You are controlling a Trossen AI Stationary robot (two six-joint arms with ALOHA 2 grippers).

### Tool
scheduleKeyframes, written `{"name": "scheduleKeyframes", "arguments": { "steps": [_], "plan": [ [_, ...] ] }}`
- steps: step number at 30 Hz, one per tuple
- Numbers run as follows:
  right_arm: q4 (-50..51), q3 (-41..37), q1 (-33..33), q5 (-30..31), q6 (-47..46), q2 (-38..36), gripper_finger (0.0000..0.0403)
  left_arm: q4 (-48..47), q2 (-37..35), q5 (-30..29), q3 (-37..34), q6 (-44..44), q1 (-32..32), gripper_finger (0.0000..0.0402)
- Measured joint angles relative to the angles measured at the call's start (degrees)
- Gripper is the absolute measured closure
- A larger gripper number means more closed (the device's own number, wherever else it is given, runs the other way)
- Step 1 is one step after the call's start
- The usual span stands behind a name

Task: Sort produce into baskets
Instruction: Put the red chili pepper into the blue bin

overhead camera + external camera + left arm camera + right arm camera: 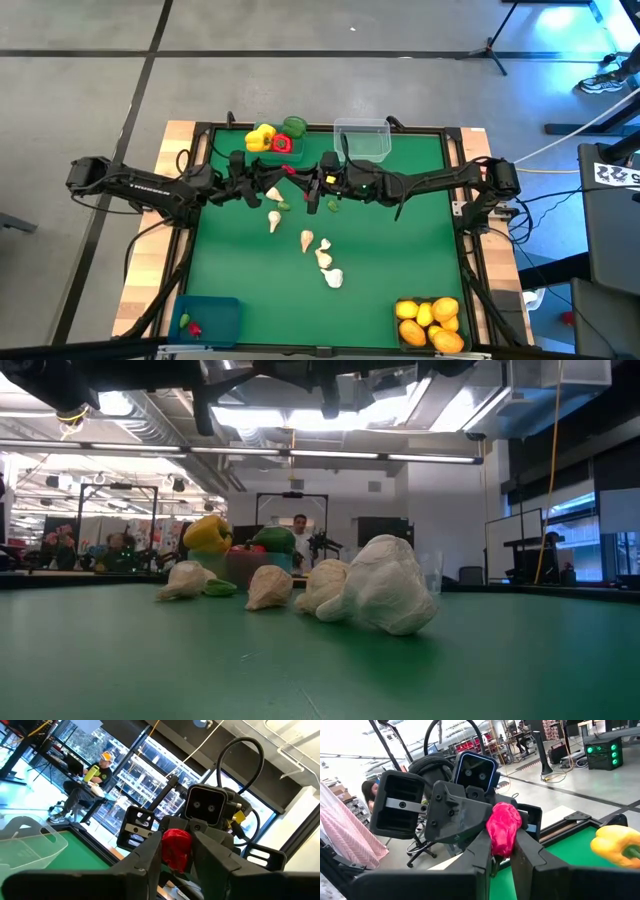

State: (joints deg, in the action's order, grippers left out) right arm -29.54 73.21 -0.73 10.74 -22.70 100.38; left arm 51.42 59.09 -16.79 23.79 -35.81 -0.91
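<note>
Mid-table handover: right gripper (312,186) pinches small red pepper piece (503,834) while left gripper's (290,172) jaws close around it.

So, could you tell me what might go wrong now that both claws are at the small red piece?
1. The left claw and right claw both pinch the small red piece in mid-air; a mistimed release could drop it among the garlic bulbs.
2. The claws sit nose to nose, so any advance might knock them together.
</note>
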Motion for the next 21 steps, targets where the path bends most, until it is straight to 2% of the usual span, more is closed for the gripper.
{"name": "scheduleKeyframes", "arguments": {
  "steps": [8, 21],
  "plan": [
    [0.0, 0.0, 0.0, -0.01, 0.0, 0.0, 0.0361, 0.0, 0.0, -0.03, 0.0, 0.48, 0.0, 0.0324],
    [1.44, 0.0, 0.0, 0.06, 0.02, -0.04, 0.0352, -0.17, 0.0, 0.0, 0.0, 0.96, 0.0, 0.034]
  ]
}}
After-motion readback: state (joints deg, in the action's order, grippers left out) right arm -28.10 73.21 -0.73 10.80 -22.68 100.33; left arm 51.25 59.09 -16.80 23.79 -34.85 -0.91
